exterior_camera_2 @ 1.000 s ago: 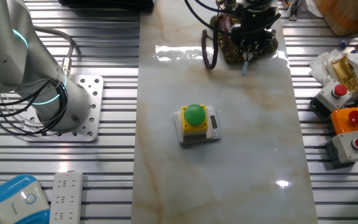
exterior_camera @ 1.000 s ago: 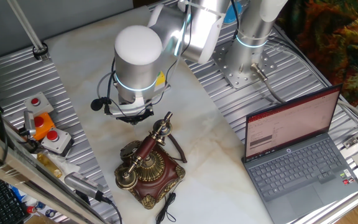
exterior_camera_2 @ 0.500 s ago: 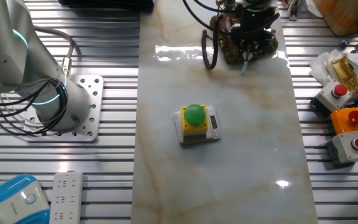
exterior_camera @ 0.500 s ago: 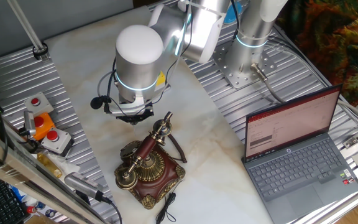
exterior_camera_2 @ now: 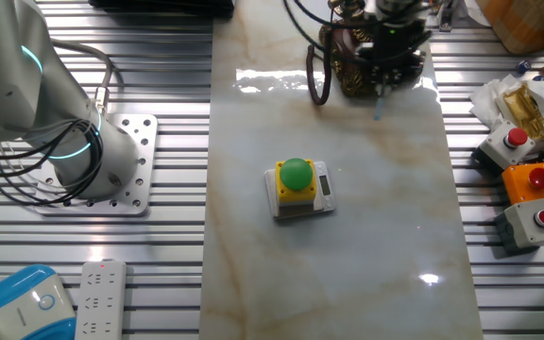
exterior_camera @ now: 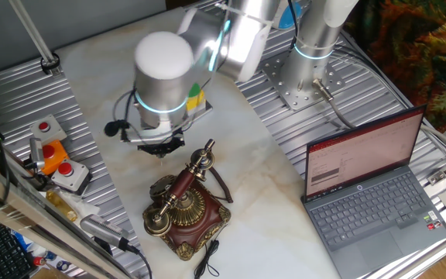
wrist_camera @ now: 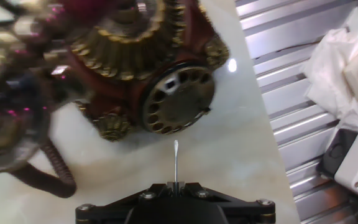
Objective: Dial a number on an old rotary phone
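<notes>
The old rotary phone point(exterior_camera: 184, 208) stands on the marble slab, dark red-brown wood with brass trim and its handset on the cradle. In the hand view its brass dial point(wrist_camera: 179, 99) faces me at centre, and the rest of the phone point(wrist_camera: 123, 43) is blurred. My gripper point(wrist_camera: 175, 185) is shut on a thin metal rod point(wrist_camera: 176, 160). The rod's tip hangs over bare marble just short of the dial's lower edge, apart from it. In the other fixed view the gripper point(exterior_camera_2: 387, 64) hovers in front of the phone point(exterior_camera_2: 352, 59) and hides part of it.
A yellow box with a green button point(exterior_camera_2: 297, 186) sits mid-slab. Grey boxes with red buttons point(exterior_camera_2: 536, 222) and an orange one point(exterior_camera_2: 535, 179) lie on the ribbed metal beside the slab, near crumpled white wrapping point(wrist_camera: 347, 68). An open laptop point(exterior_camera: 370, 194) stands opposite.
The arm's hand has shifted sideways along the phone's front, carrying the rod with it. The phone has not moved.
</notes>
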{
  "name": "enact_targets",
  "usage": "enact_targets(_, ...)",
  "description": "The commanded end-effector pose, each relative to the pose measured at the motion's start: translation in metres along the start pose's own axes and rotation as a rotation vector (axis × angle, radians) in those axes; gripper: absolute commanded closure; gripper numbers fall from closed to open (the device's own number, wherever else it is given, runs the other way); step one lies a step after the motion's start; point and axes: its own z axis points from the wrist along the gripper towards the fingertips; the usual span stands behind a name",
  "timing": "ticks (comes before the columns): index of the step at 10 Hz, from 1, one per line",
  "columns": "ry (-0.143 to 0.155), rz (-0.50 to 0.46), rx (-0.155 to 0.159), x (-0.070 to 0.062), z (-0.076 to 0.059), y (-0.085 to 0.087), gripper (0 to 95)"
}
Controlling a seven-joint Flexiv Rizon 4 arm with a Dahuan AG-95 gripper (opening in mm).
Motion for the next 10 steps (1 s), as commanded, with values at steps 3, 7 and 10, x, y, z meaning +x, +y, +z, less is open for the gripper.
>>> enact_targets(3, -0.036, -0.052, -0.001, -0.003, -0.001, -0.008, 95.0)
enact_targets(7, -0.063, -0.062, -0.004, -0.003, 0.011, -0.013, 95.0)
enact_targets(10, -0.073, -0.088, -0.001, 0.001, 0.018, -0.020, 95.0)
